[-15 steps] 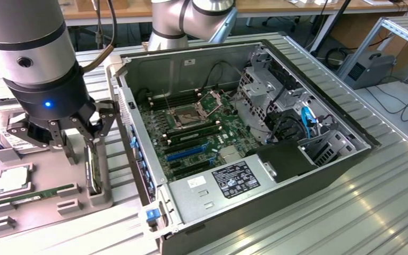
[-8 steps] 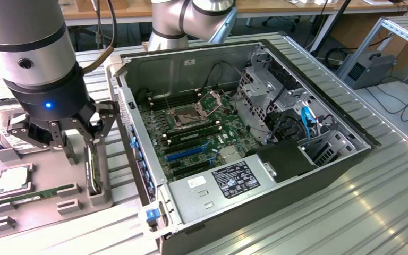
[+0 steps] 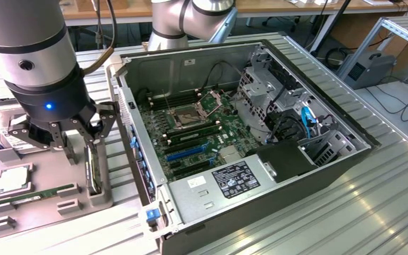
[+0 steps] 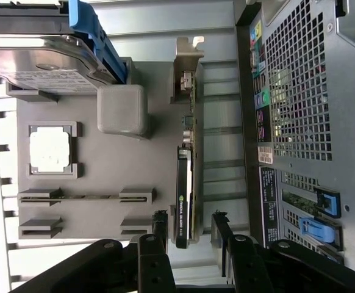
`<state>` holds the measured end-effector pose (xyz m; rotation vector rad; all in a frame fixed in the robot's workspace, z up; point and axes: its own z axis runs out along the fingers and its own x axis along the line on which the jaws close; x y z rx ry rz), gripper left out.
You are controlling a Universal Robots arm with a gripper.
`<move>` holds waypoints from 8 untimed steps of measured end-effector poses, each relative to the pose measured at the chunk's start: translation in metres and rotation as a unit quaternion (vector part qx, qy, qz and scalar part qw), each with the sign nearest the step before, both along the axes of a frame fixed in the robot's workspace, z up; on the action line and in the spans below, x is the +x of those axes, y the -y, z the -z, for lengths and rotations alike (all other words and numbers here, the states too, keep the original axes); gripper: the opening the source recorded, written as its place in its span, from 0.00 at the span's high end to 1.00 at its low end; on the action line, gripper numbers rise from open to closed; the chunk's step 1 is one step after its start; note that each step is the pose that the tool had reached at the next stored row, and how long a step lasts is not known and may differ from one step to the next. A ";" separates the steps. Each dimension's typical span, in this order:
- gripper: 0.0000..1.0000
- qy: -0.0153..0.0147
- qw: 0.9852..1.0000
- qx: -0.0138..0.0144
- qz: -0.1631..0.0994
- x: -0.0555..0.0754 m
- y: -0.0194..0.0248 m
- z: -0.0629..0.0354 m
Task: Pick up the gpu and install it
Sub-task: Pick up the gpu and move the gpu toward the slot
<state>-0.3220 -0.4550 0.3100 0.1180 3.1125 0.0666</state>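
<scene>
The gpu (image 3: 93, 174) stands on its long edge in a slot at the side of the grey parts tray (image 3: 44, 215) nearest the case. It is a dark card (image 4: 186, 189) with a silver end bracket (image 4: 186, 64). My gripper (image 3: 83, 146) hangs just above it, open. In the wrist view my gripper (image 4: 190, 223) has one dark fingertip (image 4: 160, 221) on each side of the card's end, neither touching it. The open computer case (image 3: 317, 170) lies at the exterior view's right, its motherboard (image 3: 189, 125) showing blue expansion slots (image 3: 186, 153).
The tray also holds a hard drive (image 4: 40, 61), a processor (image 4: 50, 149) and a green memory stick (image 3: 34, 195). The case's perforated rear panel (image 4: 305, 110) stands close beside the tray. Cables and a drive cage (image 3: 261, 90) fill the case's far side.
</scene>
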 end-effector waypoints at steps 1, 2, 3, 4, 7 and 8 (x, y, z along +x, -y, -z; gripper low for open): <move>0.58 0.000 1.000 0.000 0.000 0.000 0.0000 0.0002; 0.58 0.000 1.000 0.000 0.000 0.000 0.0000 0.0005; 0.58 0.000 1.000 0.000 0.000 0.000 0.0000 0.0006; 0.58 0.000 1.000 0.000 0.000 0.000 0.0000 0.0009; 0.58 0.000 1.000 0.000 0.000 0.000 0.0000 0.0015; 0.58 0.000 1.000 0.000 0.000 0.000 0.0000 0.0017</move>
